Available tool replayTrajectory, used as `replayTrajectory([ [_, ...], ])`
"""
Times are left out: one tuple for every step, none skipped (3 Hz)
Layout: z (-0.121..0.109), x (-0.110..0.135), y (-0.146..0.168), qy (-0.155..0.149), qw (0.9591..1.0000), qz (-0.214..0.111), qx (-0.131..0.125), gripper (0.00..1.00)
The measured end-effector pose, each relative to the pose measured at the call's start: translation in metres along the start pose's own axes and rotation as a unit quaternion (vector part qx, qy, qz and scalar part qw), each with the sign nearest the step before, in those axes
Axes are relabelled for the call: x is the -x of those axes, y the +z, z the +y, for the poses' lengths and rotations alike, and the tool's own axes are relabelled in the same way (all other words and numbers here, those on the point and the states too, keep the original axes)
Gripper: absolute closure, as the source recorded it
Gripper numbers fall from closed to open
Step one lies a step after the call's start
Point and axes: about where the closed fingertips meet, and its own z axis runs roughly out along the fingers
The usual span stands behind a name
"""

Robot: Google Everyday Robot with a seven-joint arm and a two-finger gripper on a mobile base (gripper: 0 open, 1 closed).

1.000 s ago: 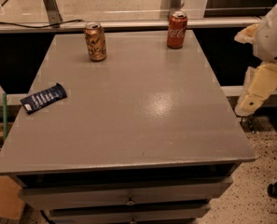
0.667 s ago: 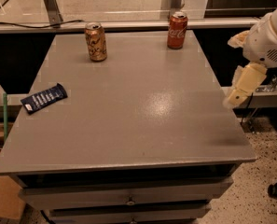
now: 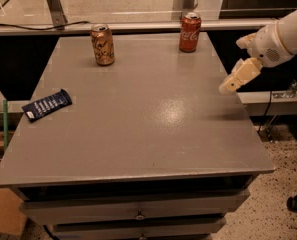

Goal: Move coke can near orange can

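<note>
Shifted inward, end effector point(image 3: 230, 84) seemingly hovers above table point(image 3: 138, 149) edge.

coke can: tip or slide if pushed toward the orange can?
Coke can stands upright, tall and narrow: a high push probably tips it, then it may roll. Smooth table suggests a low push slides it. Hand hovers at the table's right edge, apart from the can.

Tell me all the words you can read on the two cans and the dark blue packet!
"Coca-Cola": white script on the red coke can.
Orange can: dark lettering, too blurred to read.
Dark blue packet: pale print, too small to read.
Gripper, over the right edge of the table: no writing shows.
</note>
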Motion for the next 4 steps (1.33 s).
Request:
replayTrajectory([
  [-0.033, 0.025, 0.018, 0.031, 0.9965, -0.077, -0.01, 0.0],
  [-0.062, 0.05, 0.034, 0.061, 0.9869, -0.148, -0.02, 0.0],
  [-0.062, 0.049, 0.035, 0.063, 0.9871, -0.146, -0.019, 0.0],
  [-0.076, 0.041, 0.047, 0.086, 0.9832, -0.157, -0.036, 0.0],
])
